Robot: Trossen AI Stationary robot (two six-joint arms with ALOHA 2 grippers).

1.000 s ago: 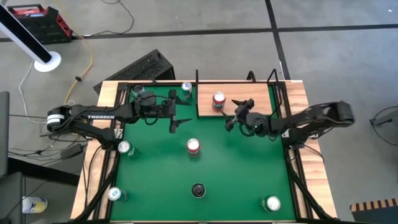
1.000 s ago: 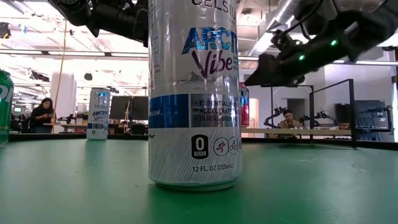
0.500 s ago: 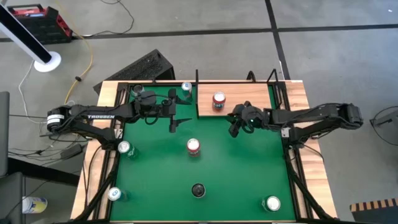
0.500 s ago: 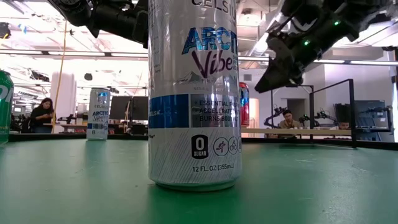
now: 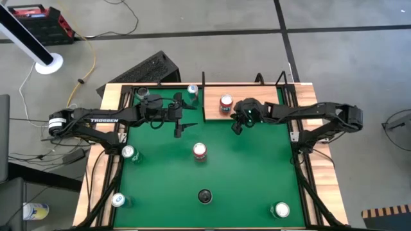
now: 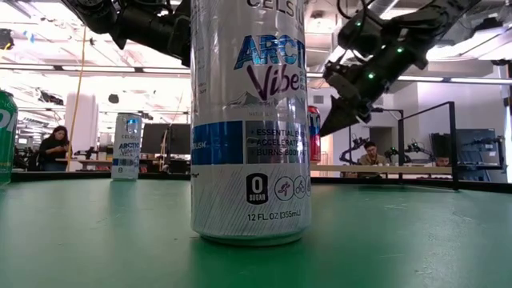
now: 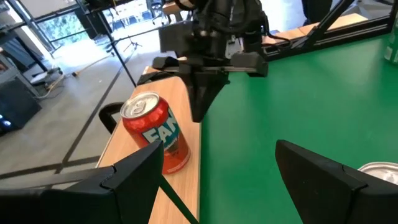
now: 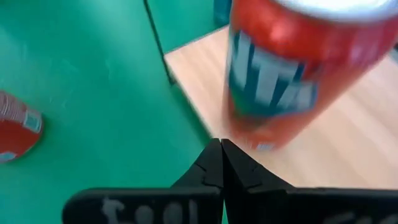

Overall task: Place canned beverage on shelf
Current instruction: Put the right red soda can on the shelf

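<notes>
- Right gripper (image 5: 238, 126) pinched fully shut on nothing, at 5 o'clock of the red can (image 5: 225, 103), just beside.
- Red can upright on the shelf (image 5: 257, 101), near its front edge.
- Left gripper (image 5: 182, 123) parted wide, empty, at 9 o'clock.
- Risk: closed tips nudging smooth, round metal off pale, flat wood.
</notes>
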